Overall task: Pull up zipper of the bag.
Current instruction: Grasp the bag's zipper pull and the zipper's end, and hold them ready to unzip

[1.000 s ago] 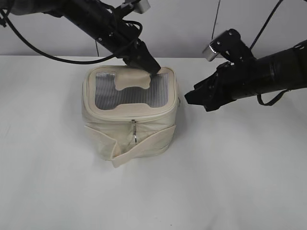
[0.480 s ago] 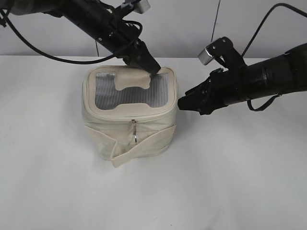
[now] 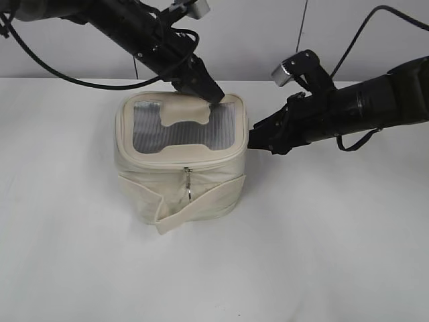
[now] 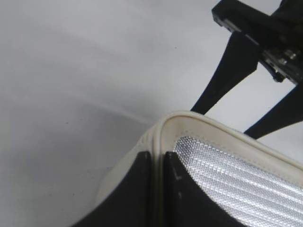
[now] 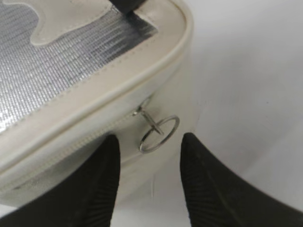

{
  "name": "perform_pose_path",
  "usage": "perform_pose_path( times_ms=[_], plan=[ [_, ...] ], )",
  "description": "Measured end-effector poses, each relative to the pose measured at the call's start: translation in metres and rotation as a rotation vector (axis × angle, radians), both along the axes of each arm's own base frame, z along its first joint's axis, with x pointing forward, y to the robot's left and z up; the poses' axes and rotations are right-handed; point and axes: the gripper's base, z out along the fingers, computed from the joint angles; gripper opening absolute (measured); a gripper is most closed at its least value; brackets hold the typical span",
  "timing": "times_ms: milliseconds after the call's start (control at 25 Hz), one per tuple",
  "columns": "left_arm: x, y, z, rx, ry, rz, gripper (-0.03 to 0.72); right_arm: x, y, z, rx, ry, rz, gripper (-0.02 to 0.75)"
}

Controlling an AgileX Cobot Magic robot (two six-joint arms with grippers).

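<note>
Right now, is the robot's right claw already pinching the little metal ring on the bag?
No, the ring pull hangs free between the open fingers of the right gripper, touching neither.

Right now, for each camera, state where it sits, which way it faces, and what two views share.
Exterior: in front, slanting down at the cream bag; both arms show, left gripper and right gripper.
Left wrist: on the left arm, facing the bag's rim, which its closed fingers pinch.
Right wrist: on the right arm, open fingers flanking the zipper ring.
Shared: both wrist views show the silver mesh top.
</note>
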Motion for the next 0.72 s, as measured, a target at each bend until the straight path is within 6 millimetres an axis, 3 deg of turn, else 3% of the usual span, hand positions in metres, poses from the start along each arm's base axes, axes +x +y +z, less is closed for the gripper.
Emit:
perform_pose_path(
  times_ms=[240,320,440,480,720],
  plan=[
    [0.0,0.0,0.0,0.007,-0.006,0.0,0.039,0.004,0.017,-0.006,-0.065,-0.027,-0.006,0.337],
    [0.0,0.0,0.0,0.007,-0.006,0.001,0.039,0.004,0.022,-0.01,-0.114,-0.043,-0.036,0.276],
    [0.001,0.0,0.0,0.006,-0.008,0.004,0.039,0.003,0.029,-0.012,-0.134,-0.045,-0.057,0.072],
    [0.001,0.0,0.0,0.006,-0.009,0.005,0.039,0.003,0.029,-0.012,-0.132,-0.041,-0.062,0.037],
    [0.001,0.0,0.0,0.005,-0.011,0.005,0.039,-0.01,0.022,-0.007,-0.123,0.011,-0.105,0.008]
  ],
)
